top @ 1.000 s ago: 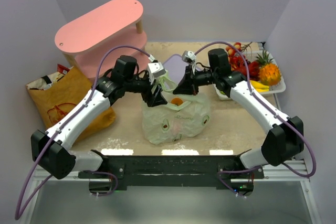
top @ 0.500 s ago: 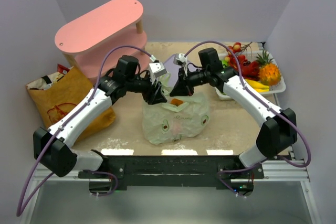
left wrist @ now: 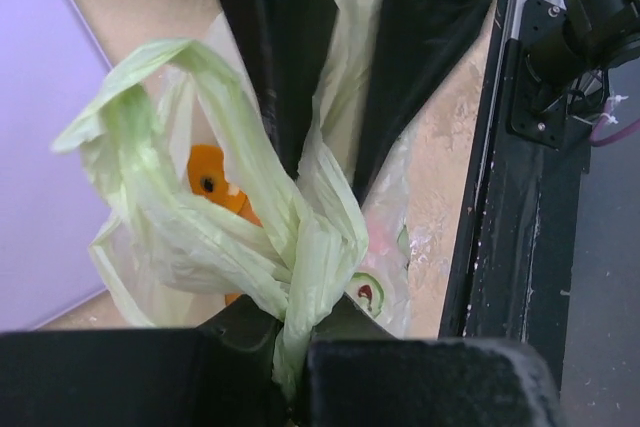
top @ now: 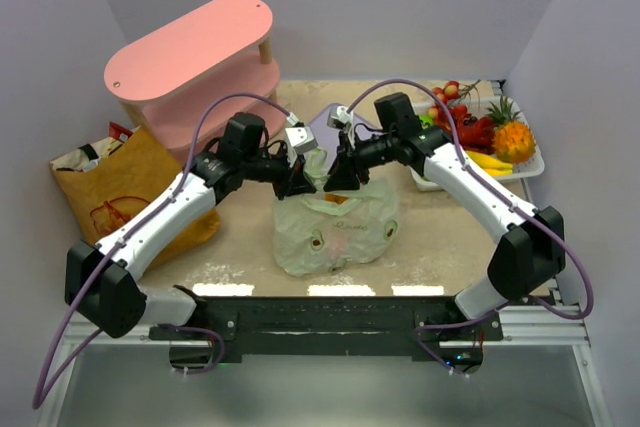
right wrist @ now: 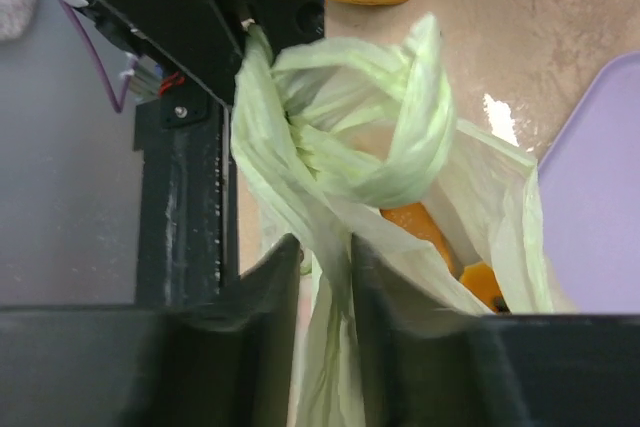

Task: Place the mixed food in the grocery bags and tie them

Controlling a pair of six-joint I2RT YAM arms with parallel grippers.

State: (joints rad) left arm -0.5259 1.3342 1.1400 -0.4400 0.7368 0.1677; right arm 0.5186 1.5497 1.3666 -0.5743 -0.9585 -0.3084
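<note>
The left gripper [left wrist: 293,352] is clenched on a twisted handle of the pale-green plastic bag [top: 335,232], which sits on the table [top: 440,237] just below it. The right gripper [right wrist: 325,267] faces it closely, jaws slightly parted around the other handle; whether it pinches, I cannot tell. Far to the left gripper's outer side leans the brown paper bag [top: 110,187].

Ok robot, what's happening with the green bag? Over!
Left gripper shut on one handle of the bag. Right gripper around the other handle, grip unclear. Handles loosely looped. Nothing in the way.
</note>
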